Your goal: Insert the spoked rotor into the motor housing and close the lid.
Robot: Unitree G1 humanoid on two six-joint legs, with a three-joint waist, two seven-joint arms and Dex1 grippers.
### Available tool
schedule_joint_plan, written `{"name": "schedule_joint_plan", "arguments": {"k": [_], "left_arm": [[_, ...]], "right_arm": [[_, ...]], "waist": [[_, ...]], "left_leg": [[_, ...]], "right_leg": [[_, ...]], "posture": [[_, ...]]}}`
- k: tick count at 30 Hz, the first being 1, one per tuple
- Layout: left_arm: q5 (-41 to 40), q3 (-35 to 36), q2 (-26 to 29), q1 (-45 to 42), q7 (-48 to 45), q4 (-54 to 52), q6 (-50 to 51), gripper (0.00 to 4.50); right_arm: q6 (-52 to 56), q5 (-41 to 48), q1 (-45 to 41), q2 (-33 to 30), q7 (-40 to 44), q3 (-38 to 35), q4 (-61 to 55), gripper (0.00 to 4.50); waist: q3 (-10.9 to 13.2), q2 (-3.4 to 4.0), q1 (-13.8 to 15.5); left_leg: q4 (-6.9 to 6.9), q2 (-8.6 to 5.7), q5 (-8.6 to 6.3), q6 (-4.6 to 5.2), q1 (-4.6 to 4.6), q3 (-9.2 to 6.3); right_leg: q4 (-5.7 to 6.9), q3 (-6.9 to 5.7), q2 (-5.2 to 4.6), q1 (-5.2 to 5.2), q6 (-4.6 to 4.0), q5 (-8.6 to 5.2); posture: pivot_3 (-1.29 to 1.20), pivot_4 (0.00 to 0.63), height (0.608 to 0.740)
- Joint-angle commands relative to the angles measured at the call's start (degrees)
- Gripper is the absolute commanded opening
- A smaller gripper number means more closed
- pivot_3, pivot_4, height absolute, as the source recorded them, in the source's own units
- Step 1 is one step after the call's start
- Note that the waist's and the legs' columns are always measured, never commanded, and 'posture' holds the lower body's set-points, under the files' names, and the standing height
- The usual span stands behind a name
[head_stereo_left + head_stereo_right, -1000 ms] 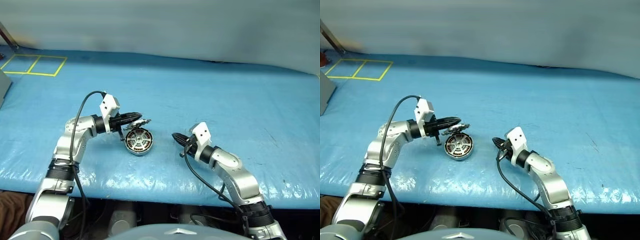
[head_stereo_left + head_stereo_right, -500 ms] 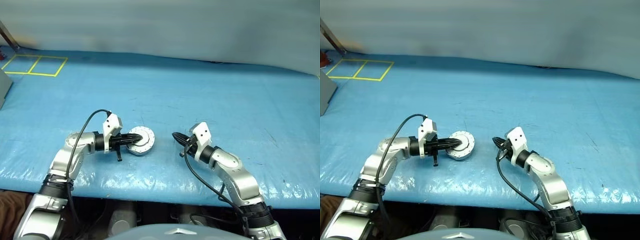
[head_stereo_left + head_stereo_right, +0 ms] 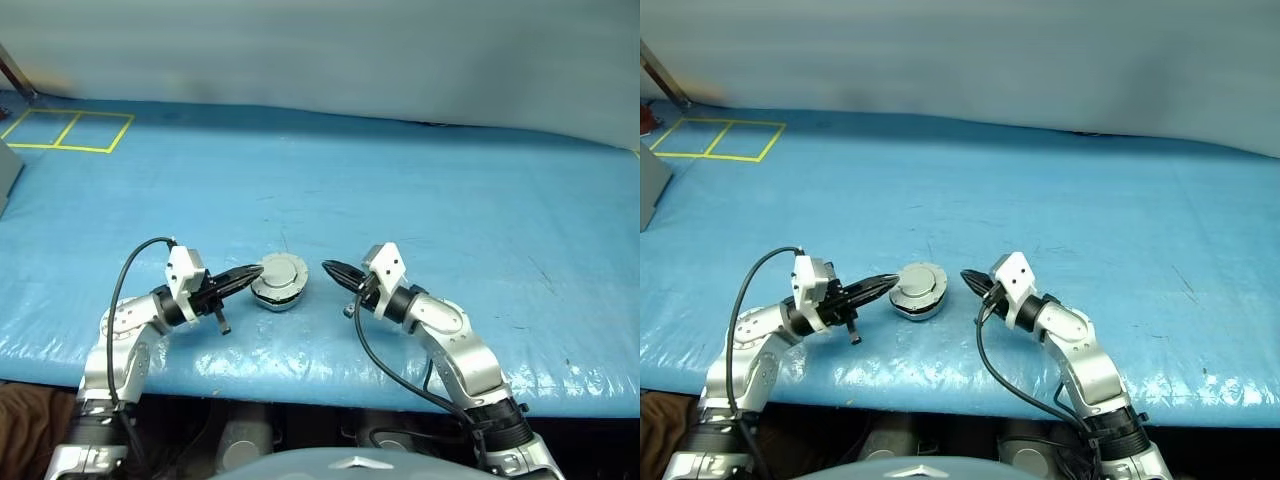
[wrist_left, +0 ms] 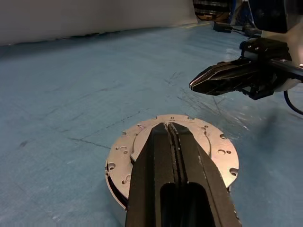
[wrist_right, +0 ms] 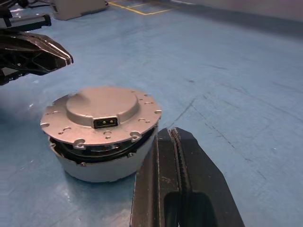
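A: What sits nearest on the worktop (image 3: 420, 180)?

B: The two pincers, low over the blue sheet, which is glossy, faintly creased and scratched with thin dark lines. The left pincer (image 3: 254, 271) has tapered black fingers pressed flat together, grasping nothing; its tips sit at the rim of the lid (image 5: 100, 113). The right pincer (image 3: 330, 268) is clenched the same way, empty, its tips just beside the motor housing (image 5: 102, 169) on the other side, with a clear gap of blue between.

A: And the lid itself?

B: A matte silver-grey disc with a raised smooth centre, a ring of small drilled holes round its flange, and a little dark rectangular socket in the step. It lies on top of the housing, a pale, rounded shallow cup. In the right wrist view it looks slightly tilted, with a dark gap under one edge.

A: Can the spoked rotor be seen?

B: Only dark layered edges show in that gap; what they are cannot be told.

A: Farther back?

B: Yellow tape squares (image 3: 66, 130) at the far left corner, then a plain grey wall (image 3: 330, 50).
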Motion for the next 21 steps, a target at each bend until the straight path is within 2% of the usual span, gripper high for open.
{"name": "schedule_joint_plan", "arguments": {"k": [1, 2, 8, 15, 16, 21], "left_arm": [[-1.29, 0.58, 0.23, 2.98, 0.66, -5.09, -0.63, 0.02], [-1.4, 0.59, 0.32, 3.9, 0.78, -5.75, -0.25, 0.02], [-1.2, 0.27, 1.33, 8.58, 0.56, -8.13, 0.25, 0.0], [0.44, -1.0, 2.52, 10.27, 0.43, -8.09, -0.3, 0.0], [1.02, -1.25, 2.83, 10.5, 0.53, -7.78, -0.53, 0.0], [3.02, -2.08, 3.82, 10.96, 1.2, -6.43, -0.82, 0.0]], "right_arm": [[-1.49, -1.75, -2.14, -0.11, 1.36, 2.55, -0.58, 0.0], [-1.55, -2.0, -2.63, 0.02, 1.49, 2.98, -0.3, 0.0], [-1.8, -3.8, -5.71, 0.7, 2.63, 6.03, 1.73, 1.92], [-2.37, -5.05, -7.46, 1.97, 3.24, 7.87, 3.33, 4.24], [-2.34, -5.21, -7.61, 2.27, 3.17, 8.17, 3.66, 4.47], [-1.67, -5.43, -8.22, 3.93, 3.24, 8.69, 5.42, 4.47]], "waist": [[0.0, 0.0, 0.04], [0.0, 0.01, 0.06], [0.0, 0.01, 0.04], [0.0, 0.01, 0.05], [0.0, 0.01, 0.06], [0.0, 0.01, 0.05]], "left_leg": [[0.0, 0.0, 0.0, 0.0, 0.01, -0.01], [0.0, 0.0, -0.02, 0.01, 0.04, -0.01], [0.02, -0.01, -0.26, 0.07, 0.09, -0.09], [0.01, -0.01, -0.18, 0.17, 0.07, -0.09], [0.01, -0.01, -0.18, 0.17, 0.07, -0.09], [0.01, 0.0, -0.26, 0.03, 0.08, -0.09]], "right_leg": [[0.0, 0.0, -0.01, -0.01, 0.0, 0.0], [-0.02, -0.01, -0.01, -0.05, 0.0, 0.0], [-0.03, -0.09, -0.06, -0.11, 0.0, 0.0], [-0.03, -0.11, -0.06, -0.11, -0.04, -0.02], [-0.03, -0.12, -0.06, -0.11, -0.04, -0.02], [-0.03, -0.13, -0.06, -0.12, -0.04, -0.02]], "posture": [[0.0, 0.15, 0.74], [0.0, 0.15, 0.74], [0.0, 0.15, 0.74], [0.0, 0.15, 0.74], [0.0, 0.15, 0.74], [0.0, 0.15, 0.74]]}}
